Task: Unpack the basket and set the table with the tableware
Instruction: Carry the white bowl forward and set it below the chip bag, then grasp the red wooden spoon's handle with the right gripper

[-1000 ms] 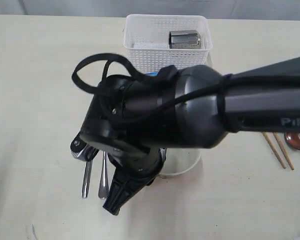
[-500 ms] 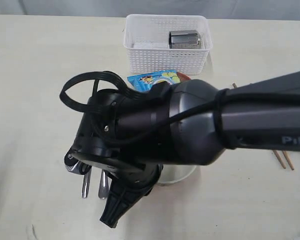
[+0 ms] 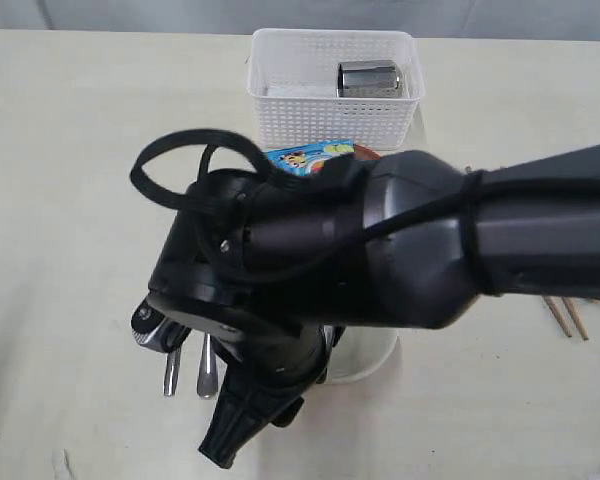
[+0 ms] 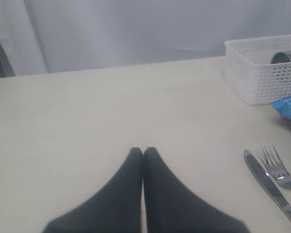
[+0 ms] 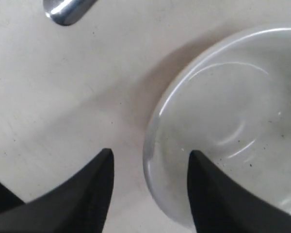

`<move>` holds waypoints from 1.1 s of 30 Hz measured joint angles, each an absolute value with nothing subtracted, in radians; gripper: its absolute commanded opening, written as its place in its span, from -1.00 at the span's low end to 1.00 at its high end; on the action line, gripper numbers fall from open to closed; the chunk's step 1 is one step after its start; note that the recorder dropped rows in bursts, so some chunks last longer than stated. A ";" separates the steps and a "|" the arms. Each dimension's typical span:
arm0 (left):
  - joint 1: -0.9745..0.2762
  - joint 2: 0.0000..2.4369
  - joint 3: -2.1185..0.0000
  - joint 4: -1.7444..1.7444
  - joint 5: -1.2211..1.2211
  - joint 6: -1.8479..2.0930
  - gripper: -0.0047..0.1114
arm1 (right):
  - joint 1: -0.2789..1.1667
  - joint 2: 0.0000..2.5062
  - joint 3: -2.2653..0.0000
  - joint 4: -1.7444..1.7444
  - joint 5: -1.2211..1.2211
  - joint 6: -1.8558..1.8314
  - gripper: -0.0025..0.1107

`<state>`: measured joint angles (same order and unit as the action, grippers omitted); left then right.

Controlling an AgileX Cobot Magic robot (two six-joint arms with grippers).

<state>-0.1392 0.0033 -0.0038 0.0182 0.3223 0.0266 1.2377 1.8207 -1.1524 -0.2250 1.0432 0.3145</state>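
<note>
Basket (image 3: 330, 90): white, rectangular, lattice-perforated sides, at 12 o'clock on table (image 3: 60, 200). Steel cup (image 3: 368, 78) inside, lying on side. Blue chip bag (image 3: 305, 157) just beside basket, on its 6 o'clock side.

Bowl (image 5: 233, 121): off-white, glossy, empty, toward 6 o'clock.

Right gripper (image 5: 150, 187): fingers spread, straddling bowl rim, one inside, one outside, gap each side, nothing clamped.

Knife (image 4: 269, 187), fork (image 4: 281, 172): side by side, 7 o'clock. Chopsticks (image 3: 565, 318): 4 o'clock.

Left gripper (image 4: 143, 153): fingers pressed together, empty.
</note>
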 measured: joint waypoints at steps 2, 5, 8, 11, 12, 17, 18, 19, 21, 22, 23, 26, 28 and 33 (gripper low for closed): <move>-0.139 0.003 -0.004 0.018 0.322 0.027 -0.92 | 1.238 1.782 -1.166 -0.214 1.059 0.314 -0.14; -0.139 0.003 -0.004 0.018 0.322 0.027 -0.92 | 1.235 1.697 -1.184 -0.224 1.075 0.363 -0.14; -0.139 0.003 -0.004 0.018 0.322 0.027 -0.92 | 1.158 1.622 -1.184 -0.231 1.122 0.424 -0.14; -0.139 0.003 -0.004 0.018 0.322 0.027 -0.92 | 0.988 1.563 -1.154 -0.231 1.154 0.431 -0.14; -0.139 0.003 -0.004 0.018 0.322 0.027 -0.92 | 0.924 1.543 -1.140 -0.231 1.156 0.428 -0.14; -0.139 0.003 -0.004 0.018 0.322 0.027 -0.92 | 0.604 1.476 -1.066 -0.233 1.128 0.356 -0.14; -0.139 0.003 -0.004 0.018 0.322 0.027 -0.92 | 0.551 1.471 -1.053 -0.233 1.115 0.342 -0.14; -0.139 0.003 -0.004 0.018 0.322 0.027 -0.92 | 0.500 1.469 -1.040 -0.233 1.092 0.333 -0.14; -0.139 0.003 -0.004 0.018 0.322 0.027 -0.92 | 0.382 1.472 -1.005 -0.241 1.032 0.303 -0.14; -0.139 0.003 -0.004 0.018 0.322 0.027 -0.92 | 0.332 1.477 -0.992 -0.241 1.010 0.291 -0.14; -0.139 0.003 -0.004 0.018 0.322 0.027 -0.92 | 0.288 1.494 -0.984 -0.245 0.981 0.273 -0.14; -0.139 0.003 -0.004 0.018 0.322 0.027 -0.92 | 0.196 1.557 -0.977 -0.245 0.931 0.233 -0.14; -0.139 0.003 -0.004 0.018 0.322 0.027 -0.92 | 0.161 1.613 -0.975 -0.245 0.901 0.206 -0.14; -0.139 0.003 -0.004 0.018 0.322 0.027 -0.92 | 0.097 1.739 -0.985 -0.245 0.810 0.156 -0.14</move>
